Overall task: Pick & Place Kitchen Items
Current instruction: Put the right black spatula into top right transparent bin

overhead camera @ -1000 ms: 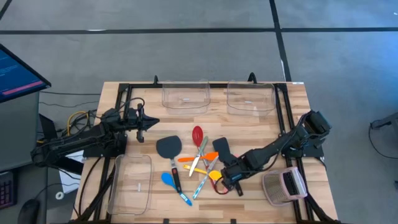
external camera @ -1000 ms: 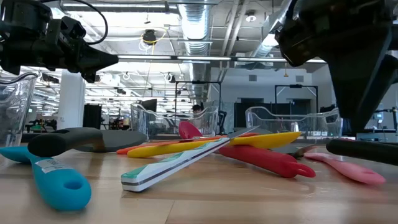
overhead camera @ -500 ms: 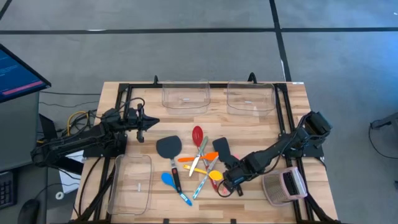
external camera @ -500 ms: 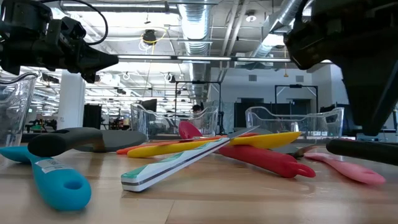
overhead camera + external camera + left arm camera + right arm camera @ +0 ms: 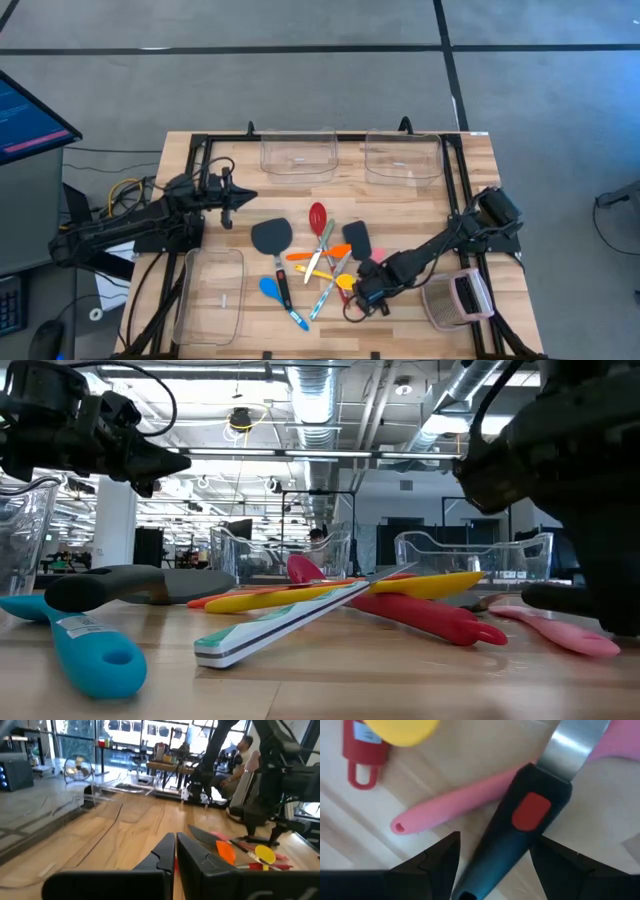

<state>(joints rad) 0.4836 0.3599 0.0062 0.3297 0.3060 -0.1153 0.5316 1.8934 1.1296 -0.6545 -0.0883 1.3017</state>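
While every utensil (image 5: 318, 262) lies unsorted at surface centre, right gripper (image 5: 366, 296) at 5 o'clock, jaws apart astride black handle (image 5: 507, 845); left gripper (image 5: 226, 198) together, idle.

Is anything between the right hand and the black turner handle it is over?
Nothing visible. The open right hand straddles the black handle, a finger on each side. A pink handle lies against it on one side, close to one finger.
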